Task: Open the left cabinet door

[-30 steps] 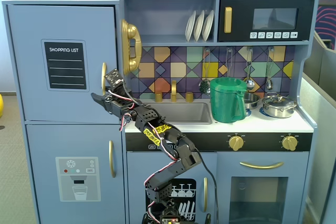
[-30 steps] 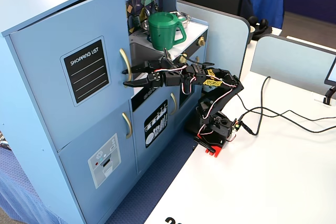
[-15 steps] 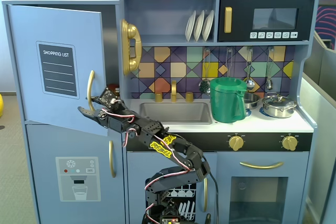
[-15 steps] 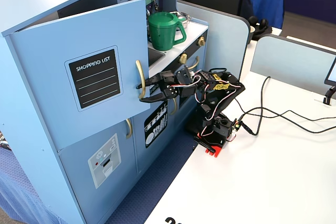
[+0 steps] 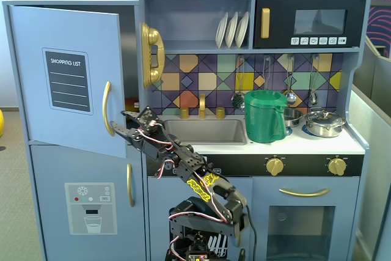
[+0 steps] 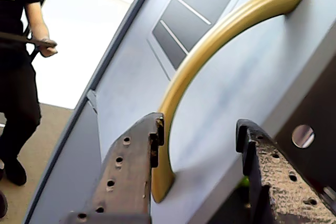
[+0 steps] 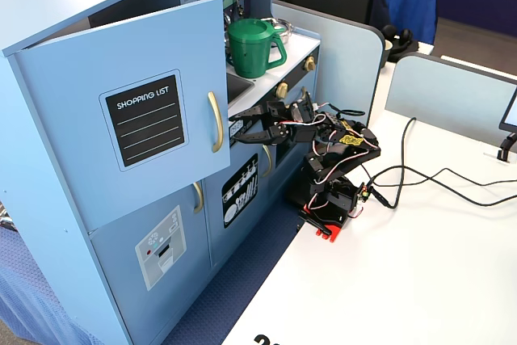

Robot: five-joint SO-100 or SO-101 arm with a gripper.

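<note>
The left cabinet door [image 5: 67, 80] is standing partly open, swung out from the top left of the toy kitchen [image 5: 256, 187], its free edge clear of the frame in both fixed views. Its black "SHOPPING LIST" panel [image 5: 68, 81] is facing outward, and the curved gold handle [image 5: 106, 109] is running vertically near the door's free edge.

The gripper [image 5: 127, 123] is reaching in at the lower end of that handle, jaws parted, one finger on each side of the door's free edge. In the wrist view the gripper [image 6: 202, 135] is showing a wide gap: the left finger [image 6: 126, 177] is sitting right against the handle's [image 6: 210, 45] lower stretch, while the right finger [image 6: 268, 171] is hanging off beyond the door's [image 6: 236, 98] edge. Nothing is being squeezed between them.

From the other fixed view the gripper [image 7: 247, 125] is hovering just beside the handle [image 7: 215, 122], with the door [image 7: 121, 127] angled out above the lower door carrying the water-dispenser graphic [image 7: 160, 246].

On the counter [image 5: 317, 145] a green pitcher [image 5: 264, 116] is standing beside the sink [image 5: 204, 131], with a steel pot [image 5: 325, 123] further right. A person in black [image 6: 18, 77] is standing in the background of the wrist view.
</note>
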